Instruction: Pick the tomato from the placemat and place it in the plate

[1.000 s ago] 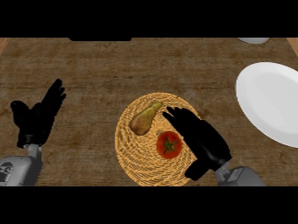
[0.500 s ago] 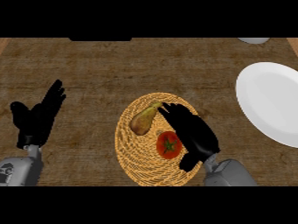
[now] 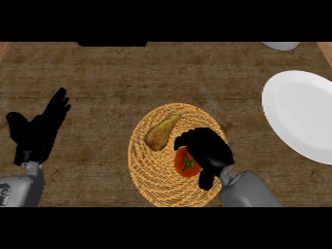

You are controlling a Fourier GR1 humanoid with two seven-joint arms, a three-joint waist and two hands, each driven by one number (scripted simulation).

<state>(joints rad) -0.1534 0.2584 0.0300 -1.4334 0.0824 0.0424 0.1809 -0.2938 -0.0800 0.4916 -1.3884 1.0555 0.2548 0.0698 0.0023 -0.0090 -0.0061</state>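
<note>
The red tomato (image 3: 185, 164) lies on the round woven placemat (image 3: 154, 182) in the lower middle of the head view. My right hand (image 3: 210, 151) sits over the tomato's right side, with its fingers curled round the top and its thumb below, hiding part of it. The white plate (image 3: 305, 116) lies on the counter at the right, apart from the mat. At the left, my left hand (image 3: 39, 131) rests open with fingers up, away from everything.
A yellow-green pear (image 3: 161, 132) lies on the placemat just up-left of the tomato, near my right fingers. A white rim (image 3: 281, 45) and a dark object (image 3: 112, 44) show at the far edge. Wooden strips border the counter's sides.
My right hand has shifted left over the tomato and its fingers have curled down round it. The left hand, pear and plate have stayed put.
</note>
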